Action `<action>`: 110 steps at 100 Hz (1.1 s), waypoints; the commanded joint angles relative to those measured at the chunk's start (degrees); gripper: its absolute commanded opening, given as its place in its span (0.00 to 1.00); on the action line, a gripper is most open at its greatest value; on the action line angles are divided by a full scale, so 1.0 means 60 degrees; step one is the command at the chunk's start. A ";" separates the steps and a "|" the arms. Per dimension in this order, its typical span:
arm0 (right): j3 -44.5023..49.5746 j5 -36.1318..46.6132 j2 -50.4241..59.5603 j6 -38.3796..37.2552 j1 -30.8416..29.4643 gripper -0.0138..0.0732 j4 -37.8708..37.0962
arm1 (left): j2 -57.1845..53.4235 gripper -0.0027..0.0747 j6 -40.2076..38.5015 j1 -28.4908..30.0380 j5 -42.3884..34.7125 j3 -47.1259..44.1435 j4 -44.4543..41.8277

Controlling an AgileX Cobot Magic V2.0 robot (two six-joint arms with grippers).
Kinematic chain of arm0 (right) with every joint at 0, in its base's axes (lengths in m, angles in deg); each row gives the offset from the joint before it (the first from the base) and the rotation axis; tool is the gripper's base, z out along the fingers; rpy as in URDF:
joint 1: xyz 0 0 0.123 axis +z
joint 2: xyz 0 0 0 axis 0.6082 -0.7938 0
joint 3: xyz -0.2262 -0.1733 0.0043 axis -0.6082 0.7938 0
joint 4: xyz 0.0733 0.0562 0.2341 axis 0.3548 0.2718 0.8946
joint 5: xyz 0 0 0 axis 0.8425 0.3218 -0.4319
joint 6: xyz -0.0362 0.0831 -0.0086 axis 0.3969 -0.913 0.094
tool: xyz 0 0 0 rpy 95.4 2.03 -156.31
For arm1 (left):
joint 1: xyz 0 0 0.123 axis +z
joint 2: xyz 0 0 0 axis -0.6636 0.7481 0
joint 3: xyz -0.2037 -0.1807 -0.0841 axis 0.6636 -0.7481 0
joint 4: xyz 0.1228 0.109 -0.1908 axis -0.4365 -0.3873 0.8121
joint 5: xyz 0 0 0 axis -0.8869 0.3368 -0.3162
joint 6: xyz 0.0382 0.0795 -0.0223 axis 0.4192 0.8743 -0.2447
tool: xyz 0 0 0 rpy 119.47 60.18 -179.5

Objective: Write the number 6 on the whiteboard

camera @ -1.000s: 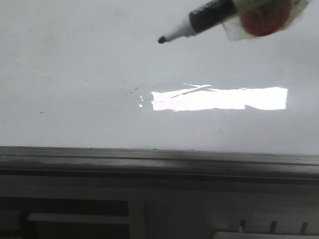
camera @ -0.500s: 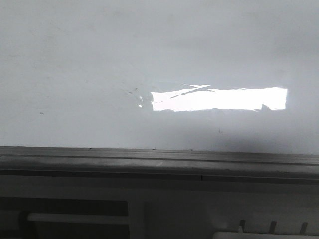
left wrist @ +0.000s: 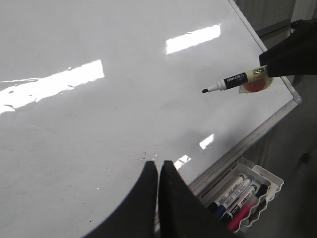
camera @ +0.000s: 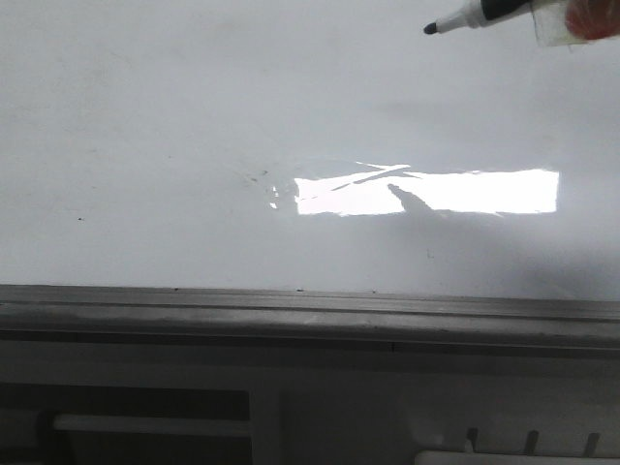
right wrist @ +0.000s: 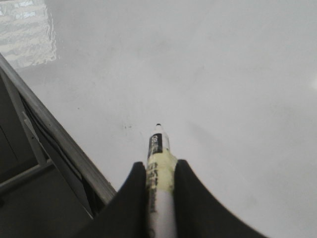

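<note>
The whiteboard [camera: 194, 116] fills the front view, glossy white with a bright rectangular glare and a grey edge rail [camera: 310, 305]. No number 6 shows on it in any view. My right gripper [right wrist: 159, 166] is shut on a black marker [right wrist: 159, 148] wrapped in yellowish tape. The marker's tip is bare and hangs above the board. The marker [camera: 480, 14] enters the front view at the top right, tip pointing left. It also shows in the left wrist view [left wrist: 230, 82]. My left gripper [left wrist: 159, 164] is shut and empty over the board's near edge.
A white tray [left wrist: 270, 178] holding several markers [left wrist: 235, 191] hangs below the board's edge rail near the left gripper. The marker's shadow [camera: 412, 201] crosses the glare. Small dark specks [camera: 260, 176] dot the board.
The marker sat lower in the top middle, left the front view, and is now back at the top right corner, higher and further right. Its shadow now falls across the glare.
</note>
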 commanded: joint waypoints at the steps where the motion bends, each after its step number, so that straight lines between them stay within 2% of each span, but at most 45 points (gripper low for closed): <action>1: -0.0245 0.0937 -0.0254 0.0200 -0.0045 0.09 0.0142 | 0.0319 0.01 -0.0079 0.0026 -0.0581 0.0253 0.0522; 17: -0.0245 0.1420 -0.0599 0.0200 -0.0045 0.09 0.0128 | 0.0679 0.01 -0.0079 0.0026 -0.0545 0.0253 0.0969; 48: -0.0245 0.2177 -0.1587 0.0200 -0.0052 0.09 -0.0118 | 0.0768 0.01 -0.0079 0.0026 -0.0188 0.0253 0.0972; 110: -0.0245 0.2827 -0.2253 0.0200 -0.0228 0.09 -0.0118 | 0.0768 0.01 -0.0079 0.0026 0.0275 0.0253 0.0972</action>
